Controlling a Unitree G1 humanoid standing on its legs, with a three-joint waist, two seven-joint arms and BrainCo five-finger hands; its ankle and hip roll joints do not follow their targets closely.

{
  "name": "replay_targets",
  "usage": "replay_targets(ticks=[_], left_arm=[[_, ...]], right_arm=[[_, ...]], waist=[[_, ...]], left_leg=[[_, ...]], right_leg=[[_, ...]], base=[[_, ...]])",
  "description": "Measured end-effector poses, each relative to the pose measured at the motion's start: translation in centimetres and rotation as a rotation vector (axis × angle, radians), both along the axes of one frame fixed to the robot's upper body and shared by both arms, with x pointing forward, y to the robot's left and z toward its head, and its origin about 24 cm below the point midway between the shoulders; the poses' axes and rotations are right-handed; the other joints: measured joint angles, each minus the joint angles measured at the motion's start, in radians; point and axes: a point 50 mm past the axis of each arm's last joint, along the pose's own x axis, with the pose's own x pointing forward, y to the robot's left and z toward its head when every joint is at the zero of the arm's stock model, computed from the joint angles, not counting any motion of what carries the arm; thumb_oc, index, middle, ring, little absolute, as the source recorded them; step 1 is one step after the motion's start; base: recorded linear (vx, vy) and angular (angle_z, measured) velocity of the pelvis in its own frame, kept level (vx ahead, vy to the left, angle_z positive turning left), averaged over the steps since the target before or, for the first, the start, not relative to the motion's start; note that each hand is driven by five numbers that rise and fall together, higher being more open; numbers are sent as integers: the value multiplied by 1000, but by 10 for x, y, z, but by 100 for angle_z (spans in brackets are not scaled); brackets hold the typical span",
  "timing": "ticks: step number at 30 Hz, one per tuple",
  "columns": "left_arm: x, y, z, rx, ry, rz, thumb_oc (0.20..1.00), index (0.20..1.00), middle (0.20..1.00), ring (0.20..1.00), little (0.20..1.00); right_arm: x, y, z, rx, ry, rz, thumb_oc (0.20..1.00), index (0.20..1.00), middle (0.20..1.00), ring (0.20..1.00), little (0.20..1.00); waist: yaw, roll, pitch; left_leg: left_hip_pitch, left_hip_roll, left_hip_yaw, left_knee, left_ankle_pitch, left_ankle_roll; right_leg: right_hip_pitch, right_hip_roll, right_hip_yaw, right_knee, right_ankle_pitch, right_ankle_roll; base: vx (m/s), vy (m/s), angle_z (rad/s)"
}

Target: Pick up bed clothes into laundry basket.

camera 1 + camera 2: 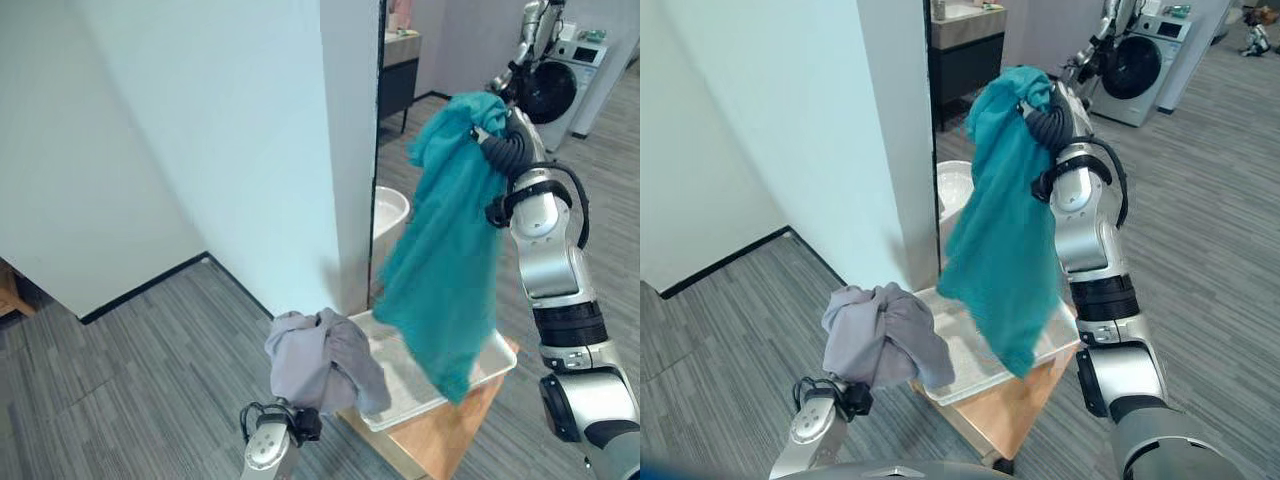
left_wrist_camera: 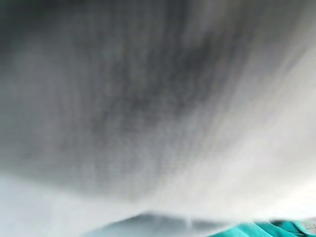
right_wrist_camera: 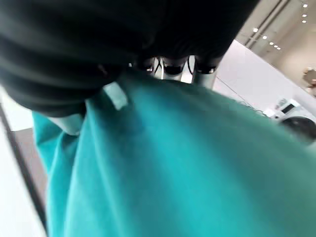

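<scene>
Your right hand [image 1: 497, 128], in the upper right of the left eye view, is raised high with its fingers curled round the top of a teal cloth [image 1: 445, 250]. The cloth hangs down from that grip, and its lower end dangles over the white basket [image 1: 495, 367] at lower centre. Your left hand is buried under a grey cloth [image 1: 322, 360] at the bottom centre. The fabric hides its fingers, so you cannot tell how they are set. That grey bundle sits at the basket's left edge, partly overhanging it.

You look to be at the drop-off step, with both pieces carried to the basket and neither yet let go. Next, bring the right hand down so the teal cloth folds inside the rim rather than trailing over the side, then release. The grey one needs to go further in over the basket before you let it go.

Count: two cloths, one teal and one grey; one basket, resting on one wooden stand [image 1: 450, 432].
</scene>
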Motion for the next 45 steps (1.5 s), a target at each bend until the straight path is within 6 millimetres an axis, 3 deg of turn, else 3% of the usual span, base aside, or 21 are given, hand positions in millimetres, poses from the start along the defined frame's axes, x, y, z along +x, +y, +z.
replay_targets(ticks=[2, 3, 5, 7, 9, 11, 15, 17, 19, 24, 26, 28, 29, 30, 32, 34, 36, 38, 40, 42, 45], left_arm=[[0, 0, 0, 0, -1, 0, 200, 200, 200, 200, 200], [0, 0, 0, -1, -2, 0, 200, 200, 200, 200, 200], [-2, -1, -1, -2, 5, -1, 200, 200, 200, 200, 200], [-2, -3, -2, -22, 10, -6, 200, 200, 200, 200, 200], [-1, -6, -2, -43, 9, -11, 200, 200, 200, 200, 200], [-3, -8, -4, -45, 18, -28, 200, 200, 200, 200, 200], [-2, -10, -4, -54, 11, -61, 200, 200, 200, 200, 200], [-1, -11, -3, -58, 3, -80, 200, 200, 200, 200, 200], [2, -12, -1, -56, -10, -99, 200, 200, 200, 200, 200], [11, -13, 5, -34, -43, -157, 200, 200, 200, 200, 200], [16, -17, 9, -31, -64, -181, 200, 200, 200, 200, 200], [35, -19, 21, 2, -118, -179, 200, 200, 200, 200, 200], [41, -19, 24, 13, -134, -173, 200, 200, 200, 200, 200], [53, -21, 34, 34, -173, -165, 200, 200, 200, 200, 200], [62, -26, 42, 44, -206, -166, 200, 200, 200, 200, 200], [67, -37, 48, 55, -234, -167, 200, 200, 200, 200, 200], [70, -49, 44, 15, -207, -159, 200, 200, 200, 200, 200], [81, -51, 33, 46, -153, -124, 200, 200, 200, 200, 200], [89, -25, 1, 204, -8, -59, 200, 200, 200, 200, 200], [97, -2, -14, 339, 62, -7, 200, 200, 200, 200, 200], [114, 19, -16, 569, 79, 2, 200, 200, 200, 200, 200]], right_arm=[[5, -9, -58, 3, 161, -72, 200, 200, 200, 200, 200], [1, -13, -101, 10, 308, -97, 200, 200, 200, 200, 200], [-8, -15, -160, -16, 509, -139, 200, 200, 200, 200, 200], [-13, -20, -203, -80, 674, -212, 200, 200, 200, 200, 200], [-21, -16, -228, -101, 745, -247, 200, 200, 200, 200, 200], [-29, -10, -246, -110, 817, -268, 200, 200, 200, 200, 200], [-39, 20, -266, -73, 851, -182, 200, 200, 200, 200, 200], [-44, 21, -272, -55, 883, -185, 1000, 1000, 1000, 1000, 1000], [-49, 16, -277, -40, 916, -204, 1000, 1000, 1000, 1000, 1000], [-43, 7, -269, -23, 910, -236, 1000, 1000, 1000, 1000, 1000], [-28, 0, -252, -29, 852, -243, 1000, 1000, 1000, 1000, 1000], [15, 16, -189, -2, 636, -156, 1000, 1000, 1000, 1000, 1000], [24, 25, -166, 11, 550, -111, 1000, 1000, 1000, 1000, 1000], [37, 41, -119, 18, 388, -30, 1000, 1000, 1000, 1000, 1000], [44, 46, -84, 0, 290, -2, 1000, 1000, 1000, 1000, 1000], [39, 50, -38, 46, 157, 38, 1000, 1000, 1000, 1000, 1000], [36, 41, -30, 53, 169, 32, 1000, 1000, 1000, 1000, 1000], [9, 45, -5, 97, 46, 146, 1000, 1000, 1000, 1000, 1000], [-27, 39, -14, 92, 18, 224, 1000, 1000, 1000, 1000, 1000], [-42, 33, -23, 83, 43, 240, 1000, 1000, 1000, 1000, 1000], [-49, 40, -21, 89, 56, 328, 1000, 1000, 1000, 1000, 1000]], waist=[[5, 3, -3], [7, 5, -5], [13, 21, -7], [27, 26, -14], [57, 33, -15], [61, 38, -19], [93, 41, -24], [115, 41, -25], [123, 42, -26], [123, 30, -35], [117, 28, -36], [36, 23, -40], [21, 21, -42], [-16, 15, -43], [-58, 11, -45], [-113, -8, -57], [-165, -8, -58], [-201, -6, -58], [-293, -6, -59], [-330, -8, -60], [-331, -13, -60]], left_leg=[[-1, -1, -3, 0, 0, 0], [-10, -2, -11, 0, 0, 0], [-17, -6, -26, 0, 0, 0], [-10, -6, -29, 1, 0, 0], [-19, -8, -41, 1, 1, -3], [-22, -6, -55, 6, 1, -3], [-31, -6, -82, 7, 3, -5], [-31, -6, -84, 7, 3, -6], [-37, -11, -105, 7, 3, -6], [-45, -17, -110, 7, 6, -13], [-44, -21, -108, 7, 7, -13], [-40, -19, -81, 7, 4, -16], [-41, -21, -62, 6, 4, -15], [-38, -25, -17, 3, 4, -15], [-26, -29, 6, 2, 4, -15], [-20, -35, 68, 0, 3, -13], [-14, -38, 88, 0, 2, -15], [-19, -40, 151, -2, -7, -28], [-6, -38, 194, -2, -10, -31], [-18, -40, 236, -3, -11, -32], [-71, -33, 277, -9, -19, -27]], right_leg=[[3, -2, -7, 1, -1, 2], [2, -8, -15, -1, -7, 7], [2, -14, -24, -1, -7, 7], [9, -13, -24, -1, -7, 8], [5, -16, -33, -2, -7, 8], [14, -15, -46, -1, -9, 10], [25, -21, -70, -3, -14, 16], [27, -26, -75, -3, -16, 17], [35, -34, -93, -3, -20, 19], [34, -37, -98, -3, -16, 18], [32, -36, -95, -2, -13, 22], [6, -27, -59, 2, -8, 22], [-6, -26, -40, 2, -1, 19], [-33, -24, -5, 1, 11, 12], [-38, -22, 16, 1, 13, 12], [-76, -16, 73, -2, 19, 2], [-87, -9, 98, 1, 29, 10], [-132, 3, 152, 2, 37, 9], [-148, 18, 188, 1, 43, 5], [-189, 14, 194, -2, 44, 3], [-265, 10, 166, 3, 41, 9]], base=[[17, -5, 11], [31, 7, 21], [13, 17, 15], [2, 5, 2], [19, 12, 10], [24, 6, 19], [19, 9, 17], [7, 9, 14], [14, 2, 24], [9, -7, 8], [-8, -11, -5], [-56, -13, -39], [-83, 7, -83], [-77, 14, -74], [-52, 16, -59], [-27, 29, -76], [-14, 35, -50], [8, 24, -75], [-23, 25, -69], [-81, 14, -70], [-52, 4, -55]])
